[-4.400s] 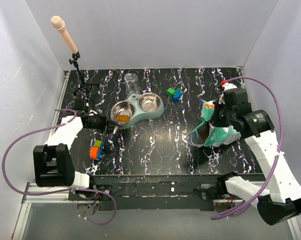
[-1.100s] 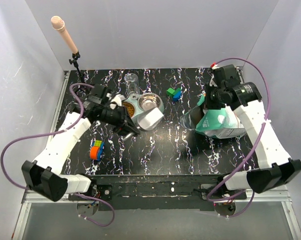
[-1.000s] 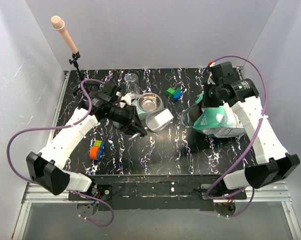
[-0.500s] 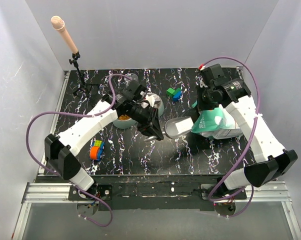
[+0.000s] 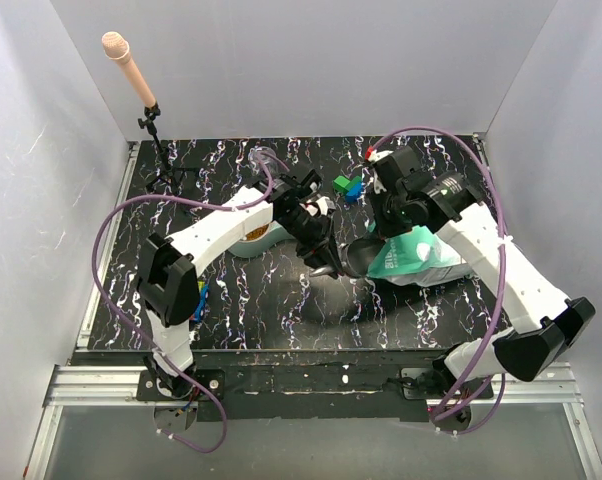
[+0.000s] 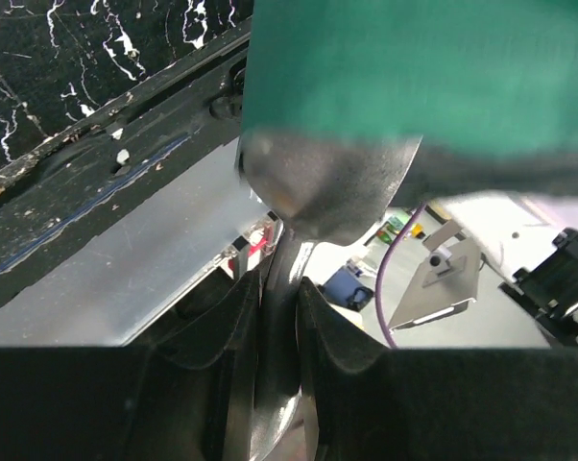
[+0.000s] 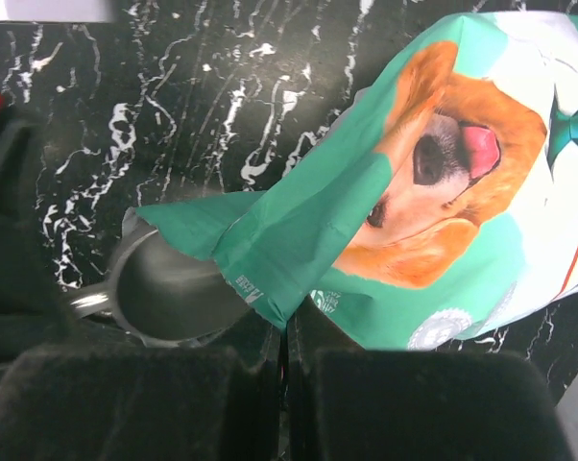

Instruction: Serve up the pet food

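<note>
Now the scoop (image 6: 327, 187) has swung from bowl (image 5: 239, 245) to bag (image 7: 443, 192) mouth.
Left tool (image 6: 280, 307) clamps its handle, right tool (image 7: 284, 336) pinches the bag's lip; some kibble (image 5: 252, 234) sits in the bowl. I'd push deep, then lift level.

Left hand (image 5: 329, 264) clamped, right hand (image 5: 382, 230) clamped

You have open worktop (image 5: 281, 310) along the near edge, between the arm bases. Across the middle the left arm (image 5: 221, 228) bars the way. Your left hand (image 5: 330, 268) and the scoop (image 5: 359, 258) crowd the mouth of the bag (image 5: 421, 258). Blocks (image 5: 347, 186) sit just behind. The microphone stand (image 5: 153, 130) occupies the far-left corner.
</note>
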You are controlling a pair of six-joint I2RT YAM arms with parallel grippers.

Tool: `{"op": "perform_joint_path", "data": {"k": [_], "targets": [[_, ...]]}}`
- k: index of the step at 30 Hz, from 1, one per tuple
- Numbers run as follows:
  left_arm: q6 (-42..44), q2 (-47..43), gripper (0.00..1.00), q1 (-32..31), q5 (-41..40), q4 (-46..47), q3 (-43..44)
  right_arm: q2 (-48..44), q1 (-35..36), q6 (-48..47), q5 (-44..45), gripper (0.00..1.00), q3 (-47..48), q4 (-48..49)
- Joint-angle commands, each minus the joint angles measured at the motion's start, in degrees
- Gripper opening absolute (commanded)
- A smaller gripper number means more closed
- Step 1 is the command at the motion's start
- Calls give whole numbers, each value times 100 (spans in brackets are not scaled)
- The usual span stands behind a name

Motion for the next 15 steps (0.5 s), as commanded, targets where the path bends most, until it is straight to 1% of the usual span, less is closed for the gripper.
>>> {"op": "perform_joint_path", "data": {"k": [1,3,7,9,12,14,15], "targets": [[-981,265,0,10,-47,362,197,-464,431,-30,-115,1,300,1214],[-1280,415,0,-42,-3,529,267,-359,580,-29,-168,1,370,1302],[-1852,994,0,-262,-169,749,311,-253,774,32,-431,1,511,1425],[-2063,1406,0,-489,-397,1152,399,-305,783,137,-607,1,485,1548],[-2003,2346,0,-859,-556,1285,828,-507,774,269,-652,1,319,1715],[-1915,2656,0,-1018,-468,1679,1119,-631,757,243,-652,1,265,1645],[-1775,2709,0,-1062,-555,1916,1242,-701,739,234,-617,1,239,1567]]}}
